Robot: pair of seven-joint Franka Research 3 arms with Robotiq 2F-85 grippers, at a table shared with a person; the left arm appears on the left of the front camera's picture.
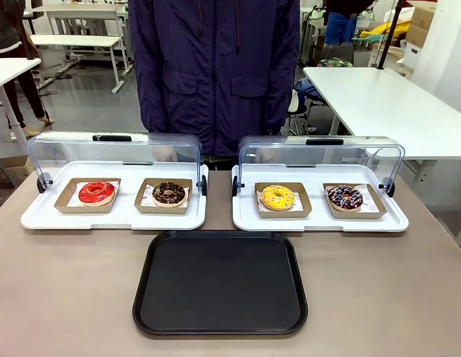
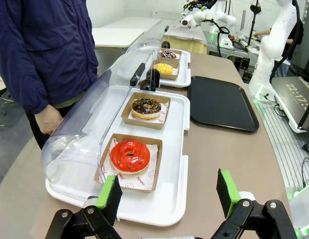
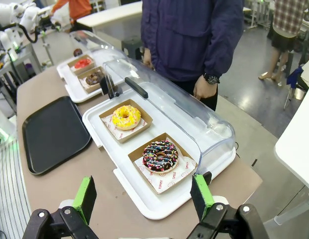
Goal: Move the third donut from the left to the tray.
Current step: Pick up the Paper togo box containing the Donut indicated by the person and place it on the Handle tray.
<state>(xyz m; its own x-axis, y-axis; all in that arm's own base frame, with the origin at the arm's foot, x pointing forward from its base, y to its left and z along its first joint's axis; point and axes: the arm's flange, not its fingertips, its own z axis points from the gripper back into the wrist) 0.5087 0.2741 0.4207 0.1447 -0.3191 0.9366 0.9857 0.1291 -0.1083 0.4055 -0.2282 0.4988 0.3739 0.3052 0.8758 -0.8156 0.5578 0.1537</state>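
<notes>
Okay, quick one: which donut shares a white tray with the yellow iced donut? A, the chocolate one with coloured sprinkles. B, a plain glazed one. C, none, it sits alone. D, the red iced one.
A: the yellow-iced donut lies on the right-hand white tray, with the chocolate donut with coloured sprinkles beside it.

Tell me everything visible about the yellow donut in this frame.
The yellow donut is a ring with bright yellow icing and small sprinkles, whole and lying flat. It sits on white printed paper in a shallow square brown cardboard holder, in the left half of the right-hand white tray, whose clear lid is swung open behind it. A dark sprinkled donut lies beside it. Nothing else touches it.
</notes>
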